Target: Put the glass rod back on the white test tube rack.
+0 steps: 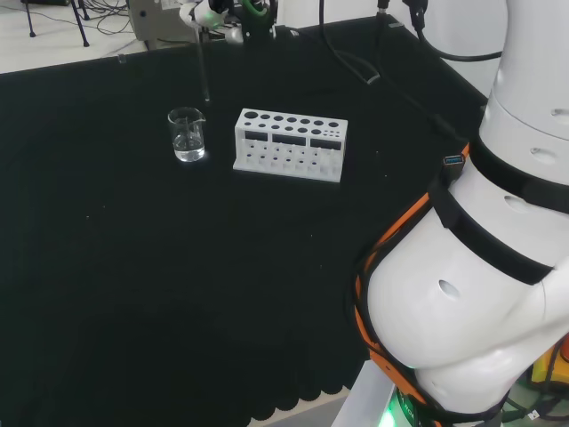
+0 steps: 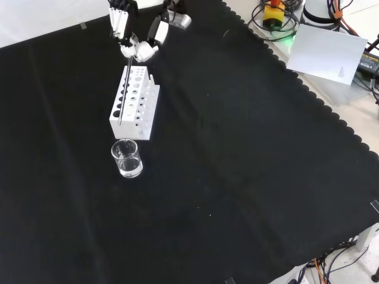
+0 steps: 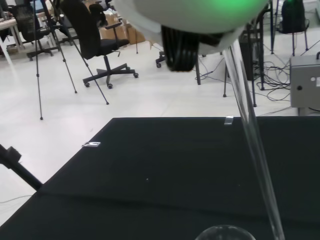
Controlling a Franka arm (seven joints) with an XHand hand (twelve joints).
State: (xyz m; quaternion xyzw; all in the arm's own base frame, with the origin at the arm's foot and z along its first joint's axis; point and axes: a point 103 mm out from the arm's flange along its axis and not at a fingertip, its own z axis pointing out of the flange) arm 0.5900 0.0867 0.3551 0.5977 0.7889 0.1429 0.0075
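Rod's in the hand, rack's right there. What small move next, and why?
Probably shift the hand sideways toward the rack: in the head view the rod hangs beyond the beaker, left of the rack's holes, so lowering now would likely miss them.

A soft black cloth with a wavy edge covers the bench. On it sits a plain white plastic test tube rack, with rows of dark round holes on top like dots. At about 9 o'clock from the rack in the head view stands a small clear glass beaker, see-through and shiny. A thin clear glass rod looks pale grey against the cloth. The black and white robot hand has white tips, and a green glow shows on it, maybe from a light.
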